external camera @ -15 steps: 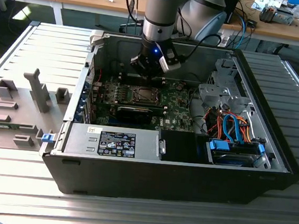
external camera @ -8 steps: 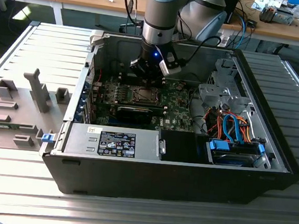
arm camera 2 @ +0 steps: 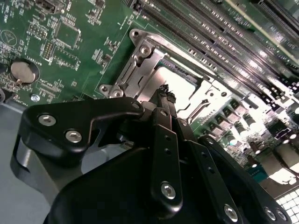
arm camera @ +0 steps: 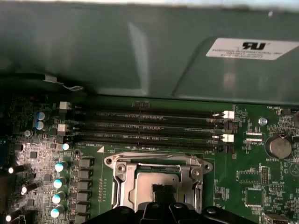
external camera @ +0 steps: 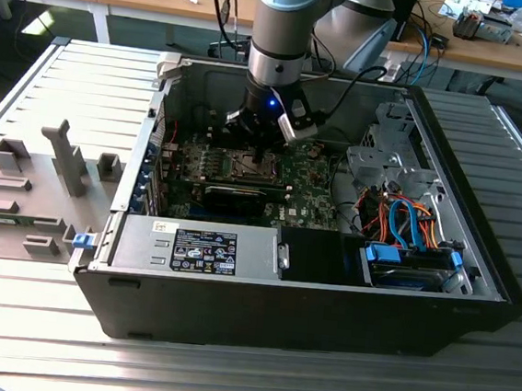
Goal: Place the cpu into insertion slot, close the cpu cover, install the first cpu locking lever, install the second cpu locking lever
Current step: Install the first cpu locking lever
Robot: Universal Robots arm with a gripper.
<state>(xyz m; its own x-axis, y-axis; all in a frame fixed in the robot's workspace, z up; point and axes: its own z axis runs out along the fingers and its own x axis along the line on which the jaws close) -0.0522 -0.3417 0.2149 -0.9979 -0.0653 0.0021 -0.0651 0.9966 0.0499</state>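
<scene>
Open PC case (external camera: 326, 285) lies on a slatted table (external camera: 58, 93); grey fixture blocks (external camera: 30, 192) sit at the exterior view's left of the case. Arm (external camera: 281, 31) comes down from the far side into the case, over the green board (external camera: 303, 186). Drive cage with blue and orange cables (external camera: 406, 223) is at the exterior view's right inside the case, and a silver-grey unit with a black label (external camera: 205, 250) lies along the near wall.

Gripper (arm camera 2: 164, 94) is low over the slot (arm camera: 156, 179), tips right above its middle. In the second wrist view the black fingers (arm camera 2: 163, 154) look drawn close together at the tips, nothing seen between them; can't tell for sure if fully closed.

Cpu (arm camera: 145, 184) sits in the slot, silvery top showing through the cover (arm camera: 122, 175) window. Cover looks laid flat over the socket frame in both wrist views. Can't tell lever positions.

Long memory slots (arm camera: 149, 126) run just beyond the slot. Coin cell (arm camera: 278, 147) lies off to one side of the board. Row of small capacitors (arm camera: 58, 186) stands on the other side of the slot.
</scene>
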